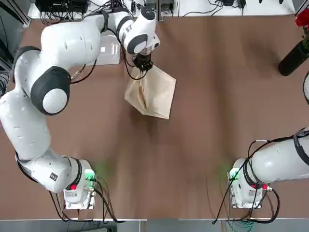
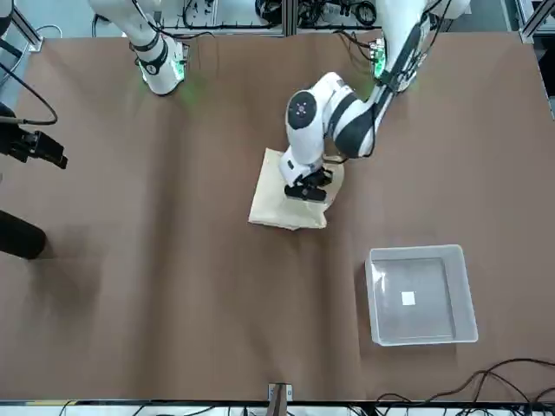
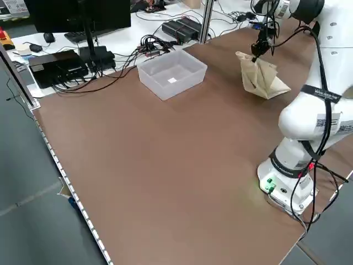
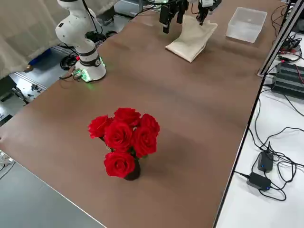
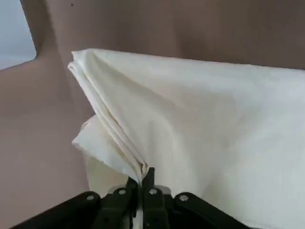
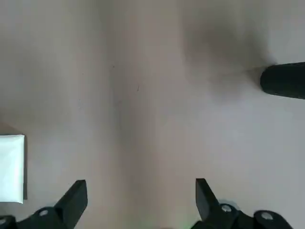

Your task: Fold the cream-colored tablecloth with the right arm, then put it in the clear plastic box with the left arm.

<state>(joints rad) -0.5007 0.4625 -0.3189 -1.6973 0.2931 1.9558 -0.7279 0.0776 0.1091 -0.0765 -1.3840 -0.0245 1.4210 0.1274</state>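
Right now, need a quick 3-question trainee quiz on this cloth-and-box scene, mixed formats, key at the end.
1. True or false: the clear plastic box already holds the tablecloth.
2. Which gripper pinches the tablecloth? A) left gripper B) right gripper C) neither
3. Fill in: the right gripper's fingers stand ____ over the bare table.

Key: 1. false, the box is empty apart from its label, and the cloth hangs from a gripper with its lower part on the table. 2. A, shut on a corner of the folded cloth. 3. open.

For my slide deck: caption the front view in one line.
Left gripper pinches the folded cream tablecloth at its edge, clear plastic box waiting empty nearby.
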